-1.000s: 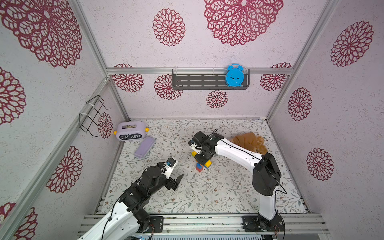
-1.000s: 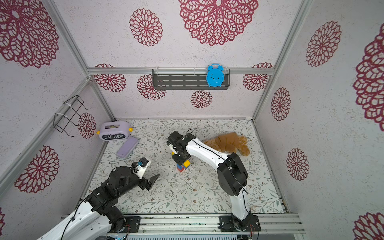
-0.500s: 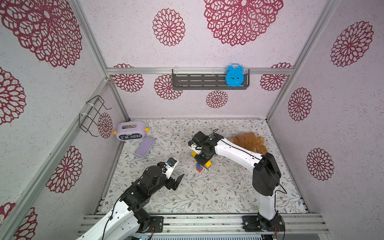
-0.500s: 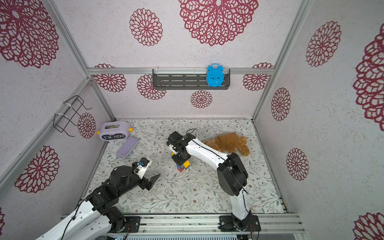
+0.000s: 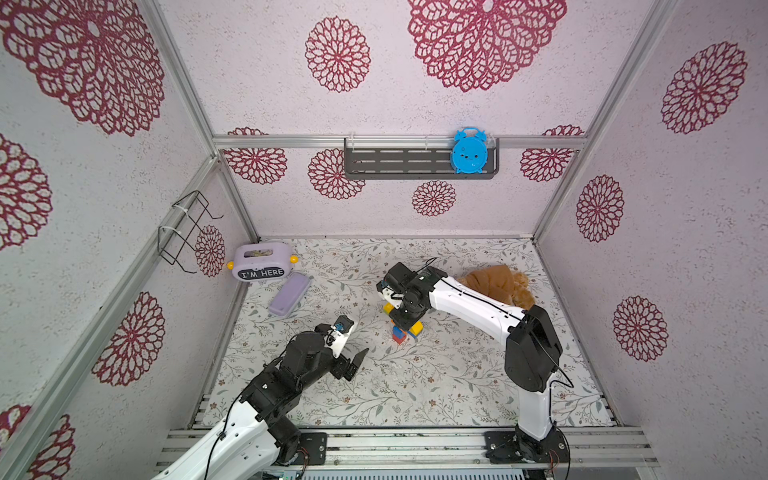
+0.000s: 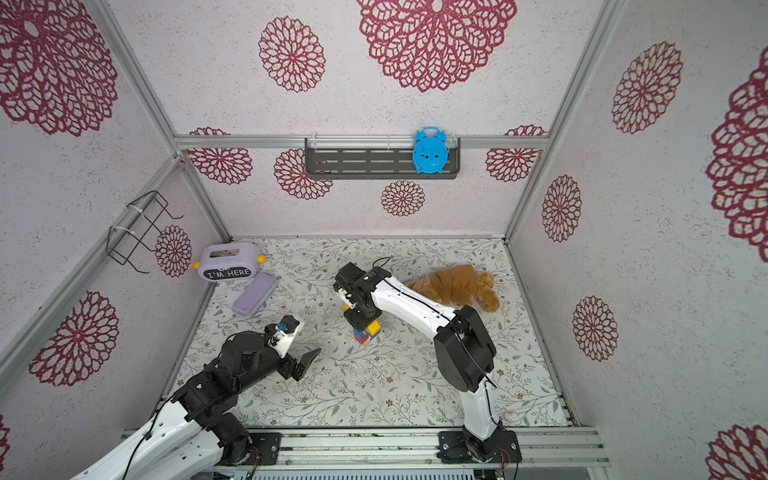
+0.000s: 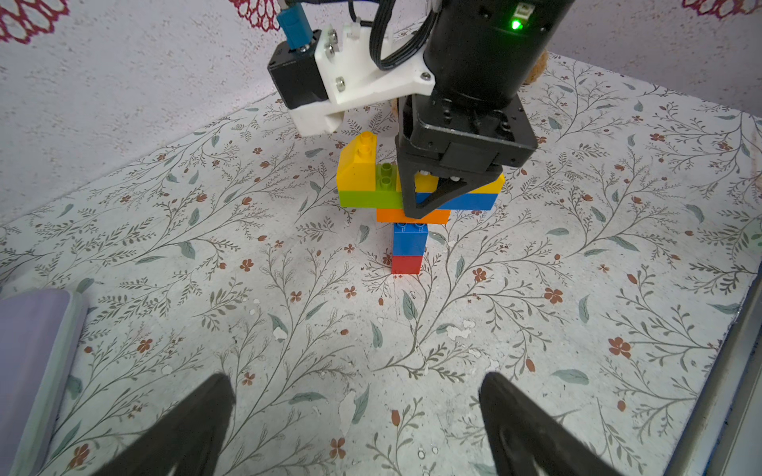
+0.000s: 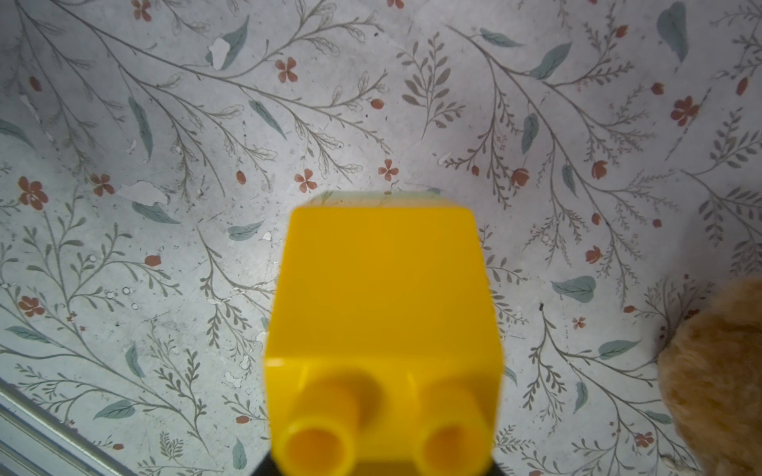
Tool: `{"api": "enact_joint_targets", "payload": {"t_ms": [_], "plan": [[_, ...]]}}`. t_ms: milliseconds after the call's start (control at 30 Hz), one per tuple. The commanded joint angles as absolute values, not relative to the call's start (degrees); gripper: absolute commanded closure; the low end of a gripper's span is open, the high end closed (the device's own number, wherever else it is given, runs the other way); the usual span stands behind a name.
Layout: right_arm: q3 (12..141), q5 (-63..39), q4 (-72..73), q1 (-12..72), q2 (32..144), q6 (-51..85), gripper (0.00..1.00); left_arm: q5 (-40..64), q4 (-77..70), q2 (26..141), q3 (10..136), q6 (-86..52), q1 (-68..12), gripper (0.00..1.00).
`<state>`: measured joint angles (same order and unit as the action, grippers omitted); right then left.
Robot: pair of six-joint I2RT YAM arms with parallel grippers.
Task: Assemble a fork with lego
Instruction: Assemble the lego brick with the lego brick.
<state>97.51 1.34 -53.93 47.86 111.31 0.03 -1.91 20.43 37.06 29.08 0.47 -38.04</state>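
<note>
The fork (image 7: 409,243) stands upright on the floral table, built of lego: red foot, blue brick, orange brick, green and blue crosspiece, yellow bricks on top. It also shows in both top views (image 5: 399,334) (image 6: 360,335). My right gripper (image 7: 418,212) points straight down and is shut on the fork's upper middle. The lower middle of the right wrist view is filled by a yellow studded brick (image 8: 381,313); the jaws are hidden there. My left gripper (image 7: 356,379) stands open and empty, high over the table, a short way in front-left of the fork (image 5: 353,363).
A brown plush toy (image 5: 498,284) lies behind the right arm. A purple "I'M HERE" box (image 5: 259,262) and a purple case (image 5: 289,294) sit at the back left. A metal rail (image 5: 395,440) runs along the front edge.
</note>
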Motion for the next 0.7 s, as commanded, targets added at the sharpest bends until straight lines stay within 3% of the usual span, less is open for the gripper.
{"api": "enact_joint_targets", "payload": {"t_ms": [0, 667], "plan": [[100.3, 2.0, -56.1, 48.3, 108.7, 0.1, 0.73, -1.1, 19.3, 37.3, 28.8, 1.1, -37.7, 0.03], [97.9, 0.1, -55.8, 48.6, 109.8, 0.1, 0.72, -1.0, 19.3, 37.5, 28.8, 1.3, -37.9, 0.03]]}}
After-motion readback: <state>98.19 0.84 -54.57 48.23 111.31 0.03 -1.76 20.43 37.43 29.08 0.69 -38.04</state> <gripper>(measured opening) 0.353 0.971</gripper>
